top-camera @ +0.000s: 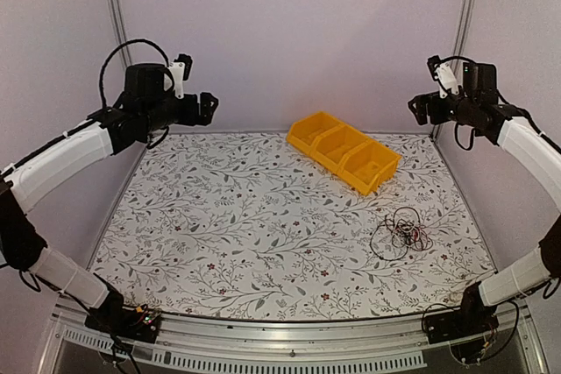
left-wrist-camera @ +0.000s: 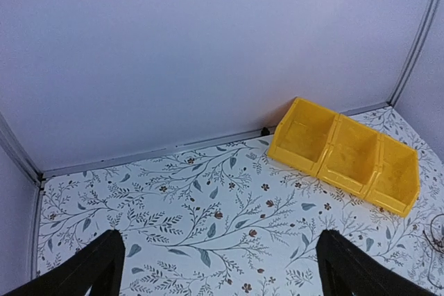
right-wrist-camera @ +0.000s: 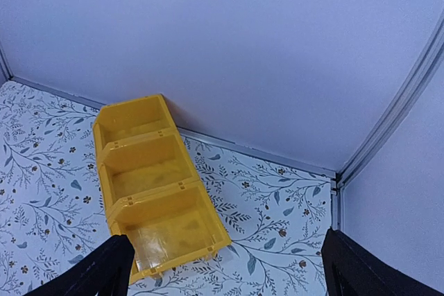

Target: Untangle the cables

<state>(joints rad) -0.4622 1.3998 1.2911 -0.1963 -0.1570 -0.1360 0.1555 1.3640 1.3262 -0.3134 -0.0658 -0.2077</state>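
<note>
The cables [top-camera: 401,234] lie tangled on the table [top-camera: 228,216], near the right side, in front of the yellow bin [top-camera: 359,183] — left gripper [top-camera: 208,107] and right gripper [top-camera: 419,109] hang high, fingers spread wide, empty.

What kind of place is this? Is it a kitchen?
Probably a robot test booth, not a kitchen: plain walls between metal posts, two robot arms bolted to the table edge, a yellow bin and tangled cables.
</note>
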